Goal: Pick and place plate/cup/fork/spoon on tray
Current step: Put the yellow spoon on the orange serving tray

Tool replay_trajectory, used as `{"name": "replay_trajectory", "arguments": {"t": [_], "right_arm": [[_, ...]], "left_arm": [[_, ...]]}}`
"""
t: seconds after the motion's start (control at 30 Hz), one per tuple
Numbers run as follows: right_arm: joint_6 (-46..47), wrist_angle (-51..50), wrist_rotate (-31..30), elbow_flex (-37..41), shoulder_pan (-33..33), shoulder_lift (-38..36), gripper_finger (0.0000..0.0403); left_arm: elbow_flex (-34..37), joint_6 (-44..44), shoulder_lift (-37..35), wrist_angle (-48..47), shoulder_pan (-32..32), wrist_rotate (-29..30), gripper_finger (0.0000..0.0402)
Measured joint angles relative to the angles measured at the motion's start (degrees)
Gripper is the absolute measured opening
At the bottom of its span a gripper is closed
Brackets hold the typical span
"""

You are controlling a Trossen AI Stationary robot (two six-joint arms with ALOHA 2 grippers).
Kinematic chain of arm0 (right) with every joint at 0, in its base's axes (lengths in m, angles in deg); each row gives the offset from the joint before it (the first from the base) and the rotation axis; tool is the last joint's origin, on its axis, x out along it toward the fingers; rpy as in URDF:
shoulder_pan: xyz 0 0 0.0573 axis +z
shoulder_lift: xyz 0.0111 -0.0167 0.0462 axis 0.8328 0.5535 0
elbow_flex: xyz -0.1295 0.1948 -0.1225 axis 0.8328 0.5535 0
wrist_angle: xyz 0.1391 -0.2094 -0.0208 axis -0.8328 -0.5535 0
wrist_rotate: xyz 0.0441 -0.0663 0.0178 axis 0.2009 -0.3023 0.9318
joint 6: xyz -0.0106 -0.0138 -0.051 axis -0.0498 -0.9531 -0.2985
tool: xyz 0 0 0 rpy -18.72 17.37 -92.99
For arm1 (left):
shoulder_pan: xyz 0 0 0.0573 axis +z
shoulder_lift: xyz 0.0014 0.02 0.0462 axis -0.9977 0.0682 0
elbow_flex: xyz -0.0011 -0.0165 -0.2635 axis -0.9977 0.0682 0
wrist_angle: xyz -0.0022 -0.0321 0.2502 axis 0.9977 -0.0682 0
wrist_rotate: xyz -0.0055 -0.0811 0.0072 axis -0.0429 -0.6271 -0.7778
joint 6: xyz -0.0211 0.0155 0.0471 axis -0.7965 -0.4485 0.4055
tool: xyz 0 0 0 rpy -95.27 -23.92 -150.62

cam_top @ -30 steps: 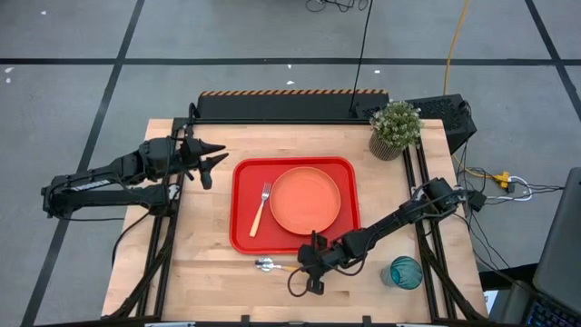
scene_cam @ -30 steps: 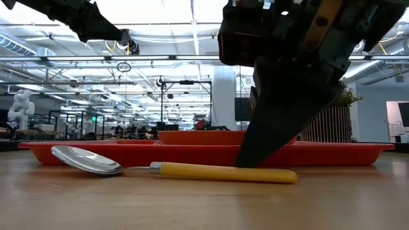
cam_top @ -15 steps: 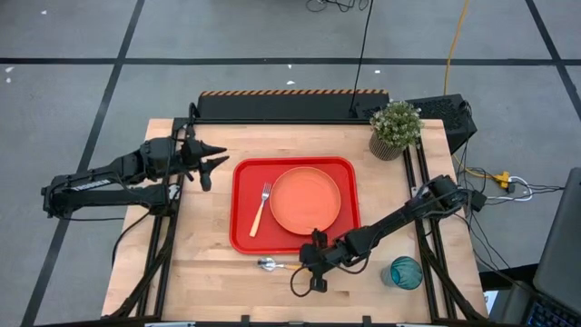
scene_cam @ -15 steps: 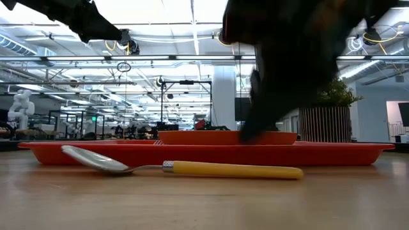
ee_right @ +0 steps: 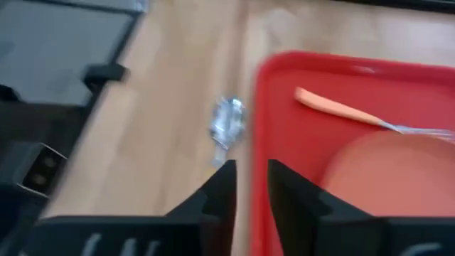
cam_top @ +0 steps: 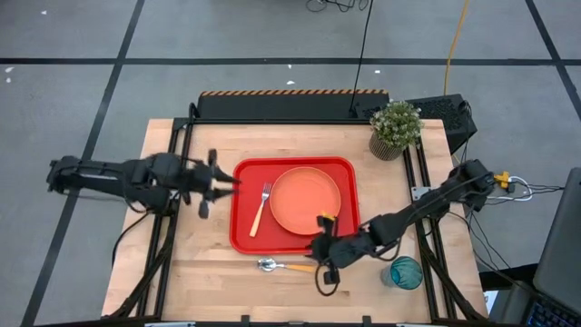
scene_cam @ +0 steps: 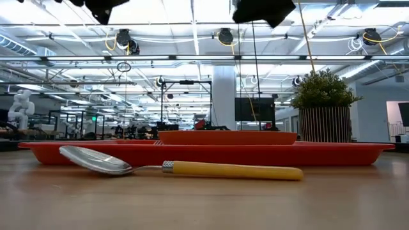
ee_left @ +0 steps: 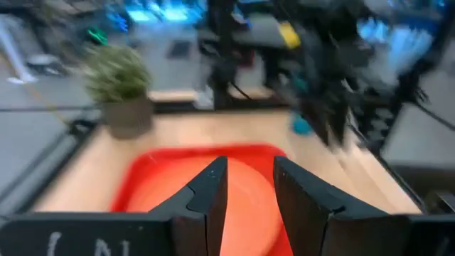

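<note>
Spoon (cam_top: 281, 266) lies loose on the table at the tray's (cam_top: 243, 238) six o'clock rim, my right gripper (cam_top: 324, 247) parted and empty above its handle, plainly not carrying it.

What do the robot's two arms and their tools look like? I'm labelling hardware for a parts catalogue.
Both are slim, dark, jointed arms with black cables looped beneath them. The left tool ends in two narrow black fingers with angular, wedge-shaped tips; faint white markings show on its black body. The right tool has matching black fingers, and a small yellow-orange spot shows near its wrist.
</note>
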Motion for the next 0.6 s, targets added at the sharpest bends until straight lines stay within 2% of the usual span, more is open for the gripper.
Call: {"name": "replay_trajectory", "arguments": {"t": [0.13,0.27,0.33,0.6], "right_arm": [[2.52,-8.22,-7.44,0.00,0.06,-4.65,0.0108],[4.55,-14.76,-13.75,0.00,0.13,-9.76,0.0118],[3.58,-15.53,-17.95,0.00,0.15,-12.74,0.0117],[-5.73,-14.47,-32.45,-0.02,0.15,-24.07,0.0110]], "left_arm": [[-4.71,-2.59,9.72,-6.08,-6.30,3.91,0.0118],[-12.23,-7.24,20.26,-15.43,-10.86,5.70,0.0117],[-15.99,-8.98,25.44,-18.93,-12.71,5.80,0.0117],[-28.90,-16.33,41.00,-23.35,-16.63,7.25,0.0117]]}}
